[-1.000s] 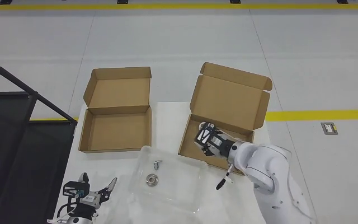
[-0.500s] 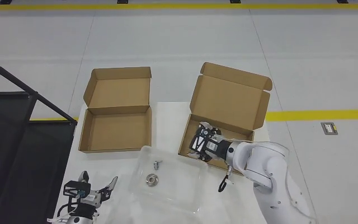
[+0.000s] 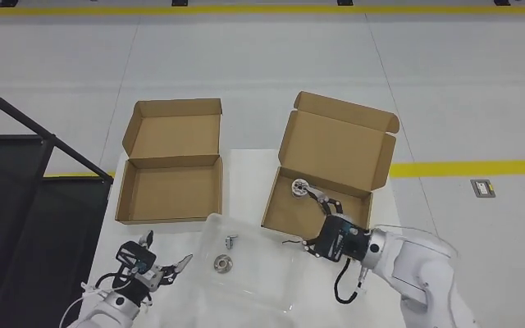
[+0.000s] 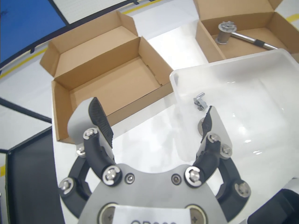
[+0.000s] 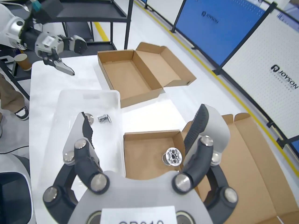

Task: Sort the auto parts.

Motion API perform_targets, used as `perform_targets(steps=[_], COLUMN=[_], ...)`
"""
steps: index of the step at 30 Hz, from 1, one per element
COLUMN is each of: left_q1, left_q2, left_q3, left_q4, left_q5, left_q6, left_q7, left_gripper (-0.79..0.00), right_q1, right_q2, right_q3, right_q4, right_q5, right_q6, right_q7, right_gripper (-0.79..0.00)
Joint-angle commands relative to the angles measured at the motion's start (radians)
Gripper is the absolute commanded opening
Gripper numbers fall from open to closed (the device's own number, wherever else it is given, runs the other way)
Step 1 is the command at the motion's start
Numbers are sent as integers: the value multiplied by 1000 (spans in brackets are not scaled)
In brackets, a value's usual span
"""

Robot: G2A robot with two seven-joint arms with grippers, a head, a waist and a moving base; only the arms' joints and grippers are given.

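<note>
Dark logo lettering stands on white and blue partition panels point(image 5: 268, 54). A cut-off white label point(image 5: 137, 214) sits on a grey metal plate point(image 5: 140, 187).

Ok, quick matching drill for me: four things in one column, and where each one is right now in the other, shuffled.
Things
1. metal rod
2. small bracket
3. left pincer
4. right pincer

Places
A. open, above where the clear bin meets the right box
B. lying in the right box
C. open, off the clear bin's left side
D. inside the clear bin

Pairs: 1-B, 2-D, 3-C, 4-A
</note>
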Motion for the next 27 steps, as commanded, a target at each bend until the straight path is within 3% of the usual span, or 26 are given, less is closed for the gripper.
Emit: perform_targets(steps=[1,5,10,12,27], left_q1=[-26,-83,-168,-198,-217], left_q2=[4,8,5,1,1], left_q3=[20,82,184,221,231], left_q4=[-3,-8,9,27,30], left_q5=[20,104,204,167,157], left_q6=[-65,-117,-119,-151,-170], left_q7=[-41,-119,-189,-221,-249], left_gripper=[0,0,0,0,0], right_q1=[-30,-75,-129,-150,-150], right_q2=[7,27,67,81,81], right_q3=[16,24,36,46,46], right_q4=[-23,-74,-118,-128,-128], right_q5=[-28,-103,-208,-243,-243], right_q6=[-16,-56,-56,-56,-56], right_q7=[-76,-197,-364,-409,-409], right_gripper=[0,0,0,0,0])
